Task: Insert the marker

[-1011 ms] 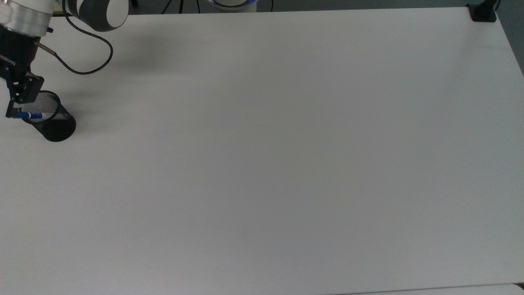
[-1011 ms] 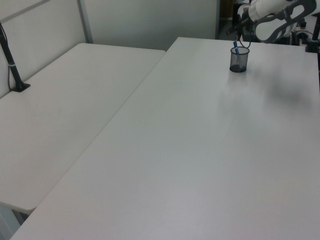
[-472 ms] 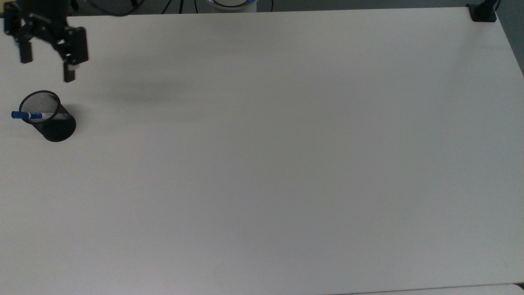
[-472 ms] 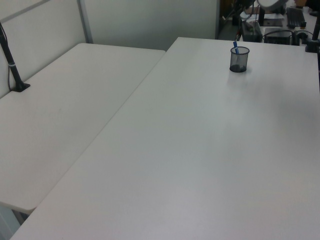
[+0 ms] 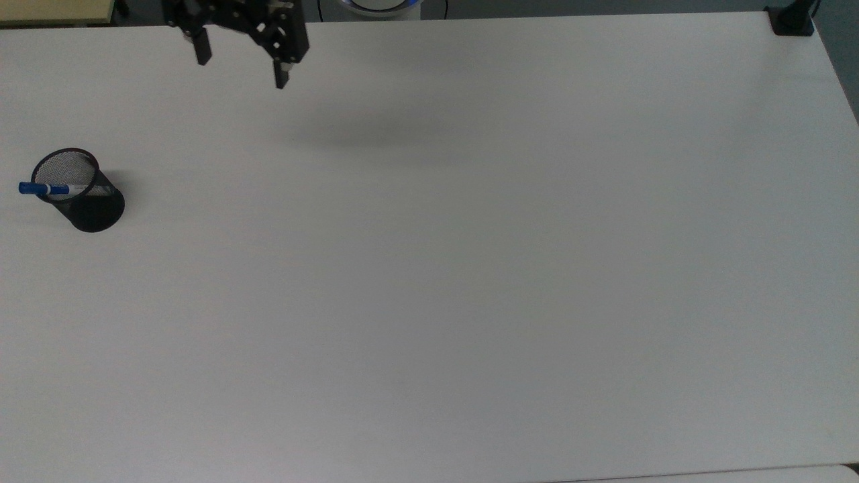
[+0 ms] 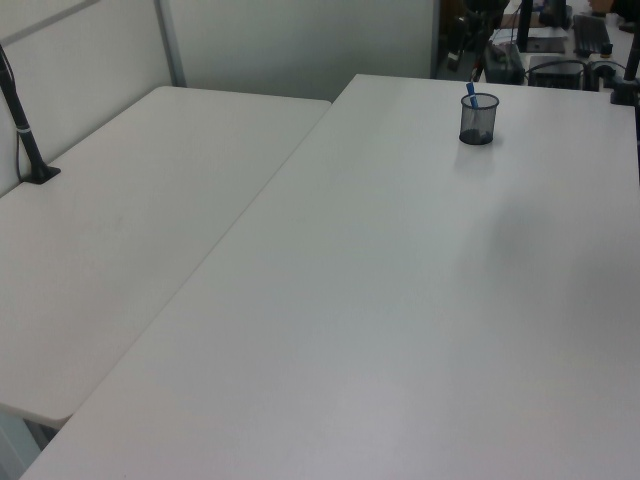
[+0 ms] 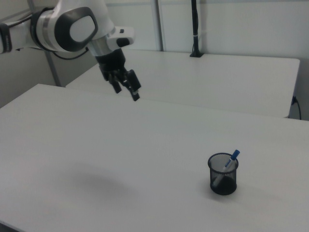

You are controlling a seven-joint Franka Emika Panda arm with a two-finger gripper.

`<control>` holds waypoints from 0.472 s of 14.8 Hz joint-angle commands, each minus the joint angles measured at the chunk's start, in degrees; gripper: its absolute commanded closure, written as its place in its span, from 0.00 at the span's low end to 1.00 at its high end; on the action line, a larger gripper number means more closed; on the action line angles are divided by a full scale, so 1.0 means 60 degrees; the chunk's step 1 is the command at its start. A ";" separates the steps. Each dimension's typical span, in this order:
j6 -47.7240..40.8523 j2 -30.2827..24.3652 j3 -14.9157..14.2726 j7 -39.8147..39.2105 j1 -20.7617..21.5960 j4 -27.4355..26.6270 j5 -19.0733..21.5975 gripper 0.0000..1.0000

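Marker (image 5: 44,189) now stands on its own in the black mesh cup (image 5: 87,201), leaning on the rim with its blue cap poking over the edge. A second ago the fingers (image 5: 278,67) were right at that cup; since then they have let go and swung off along the desk's (image 5: 470,268) far edge, spread wide and holding nothing. To my eye the insertion is done and the arm is retreating. In the right view the marker sits well apart from the fingers, low toward the right view's right.

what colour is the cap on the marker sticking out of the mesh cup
Blue. The marker shows its blue cap poking past the black mesh cup's rim, clearest in the top view.
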 commanded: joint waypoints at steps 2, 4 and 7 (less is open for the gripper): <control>-0.1251 0.0155 -0.1013 -0.0139 0.1517 0.0424 0.0588 0.00; -0.1165 0.0199 -0.0912 -0.0955 0.1504 0.0381 0.0574 0.00; -0.1135 0.0360 -0.0896 -0.1751 0.1431 0.0439 0.0471 0.00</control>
